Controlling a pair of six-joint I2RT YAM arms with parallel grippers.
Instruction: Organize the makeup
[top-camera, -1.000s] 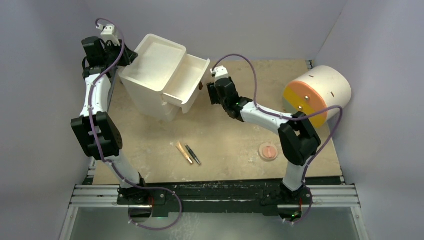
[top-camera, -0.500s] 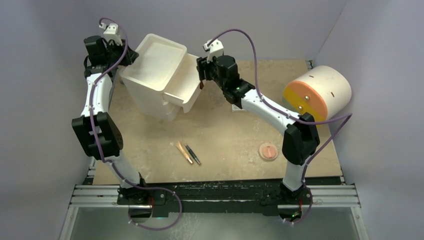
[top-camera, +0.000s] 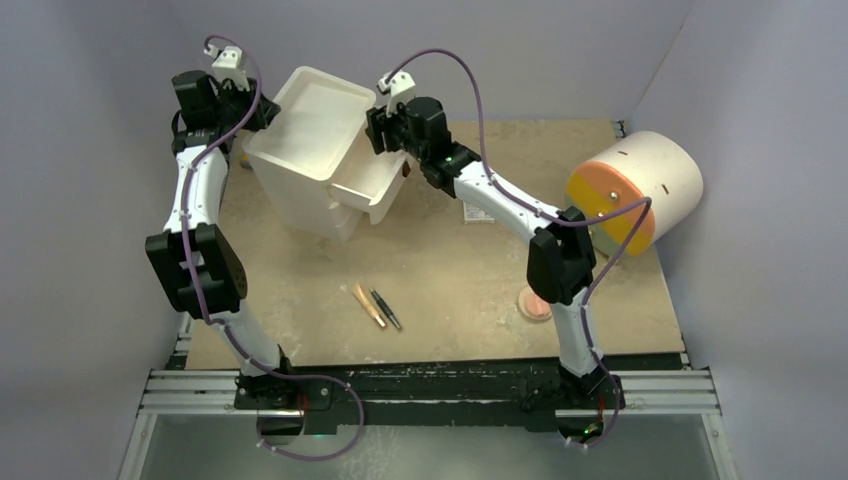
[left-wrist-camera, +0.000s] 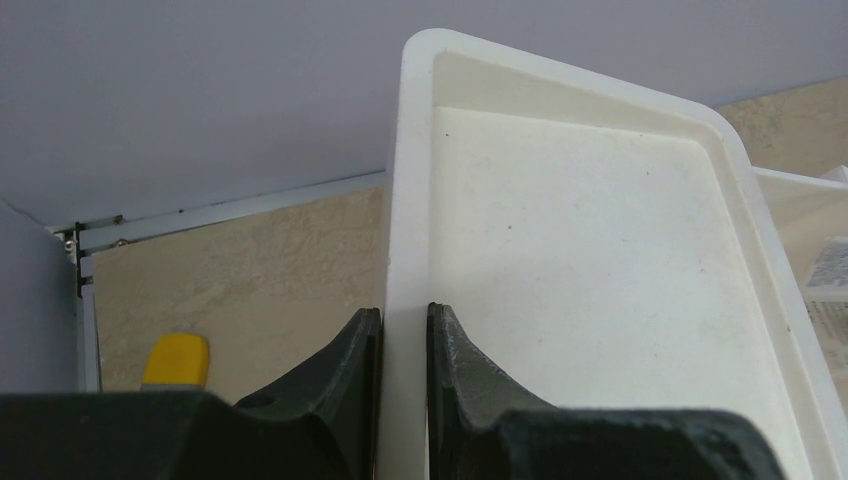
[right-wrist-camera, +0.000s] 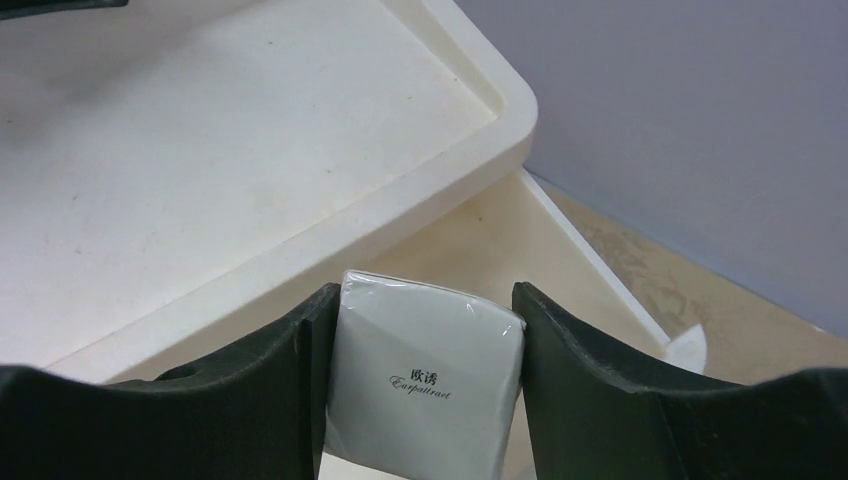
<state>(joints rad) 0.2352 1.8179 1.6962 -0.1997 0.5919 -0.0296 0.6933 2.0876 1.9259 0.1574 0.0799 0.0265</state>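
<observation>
My right gripper (top-camera: 378, 130) (right-wrist-camera: 422, 300) is shut on the white cube box (right-wrist-camera: 425, 390) and holds it above the open drawer (top-camera: 372, 180) (right-wrist-camera: 490, 225) of the white cabinet (top-camera: 300, 150). My left gripper (top-camera: 255, 110) (left-wrist-camera: 404, 315) is shut on the cabinet's top rim (left-wrist-camera: 405, 200), one finger on each side. The flat white packet (top-camera: 478, 212) lies on the table right of the drawer. The tan stick (top-camera: 367, 304) and dark stick (top-camera: 386, 309) lie side by side at the front middle. The pink compact (top-camera: 533, 305) is partly hidden behind my right arm.
A large white cylinder with an orange-yellow face (top-camera: 635, 190) stands at the right edge. The cabinet's top is a shallow tray (right-wrist-camera: 200, 150). A small yellow object (left-wrist-camera: 175, 360) lies on the table left of the cabinet. Grey walls close in at the back, left and right.
My right arm has swung up and left with the white box, from beside the drawer's front to above the drawer. The flat packet came into view. The left arm has barely moved.
</observation>
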